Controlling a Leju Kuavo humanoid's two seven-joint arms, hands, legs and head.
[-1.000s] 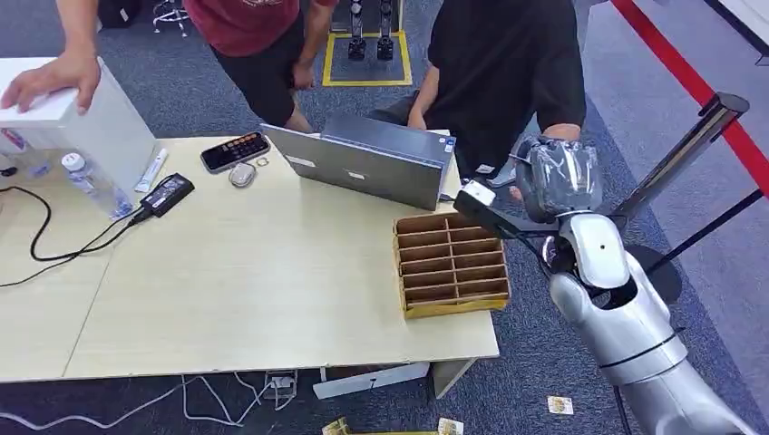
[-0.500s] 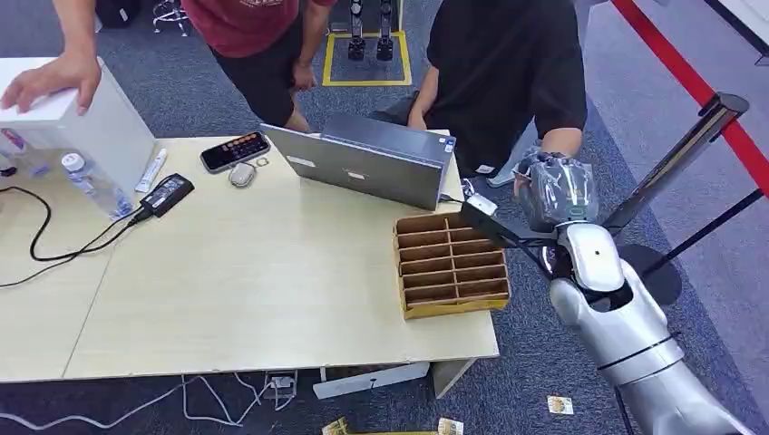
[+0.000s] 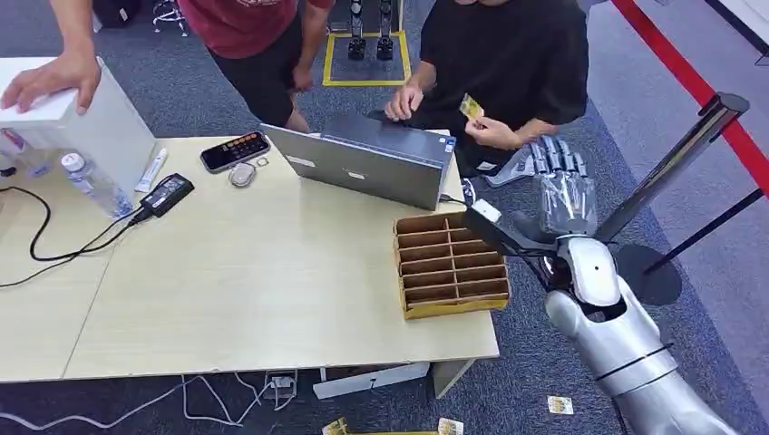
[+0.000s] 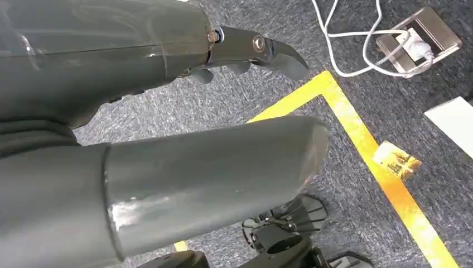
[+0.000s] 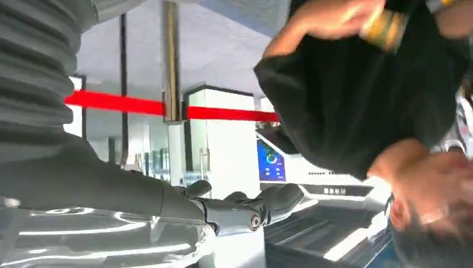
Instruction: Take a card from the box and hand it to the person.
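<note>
Yellowish card (image 3: 471, 107), prob. thin, light & bendy, is sitting pinched at its edges in person's hand (image 3: 494, 132), while right hand (image 3: 560, 181) is hanging released w/ fingers apart near box (image 3: 450, 265); left hand (image 4: 167, 111) is hanging released too.

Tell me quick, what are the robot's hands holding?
Left hand: holding nothing, open.
Right hand: open, empty; the person has the card.

a small yellowish card (image 3: 471, 107) is pinched in the hand (image 3: 494, 132) of the person in a black shirt (image 3: 508, 63). the brown compartmented cardboard box (image 3: 450, 264) sits at the surface's (image 3: 227, 281) right edge.
</note>
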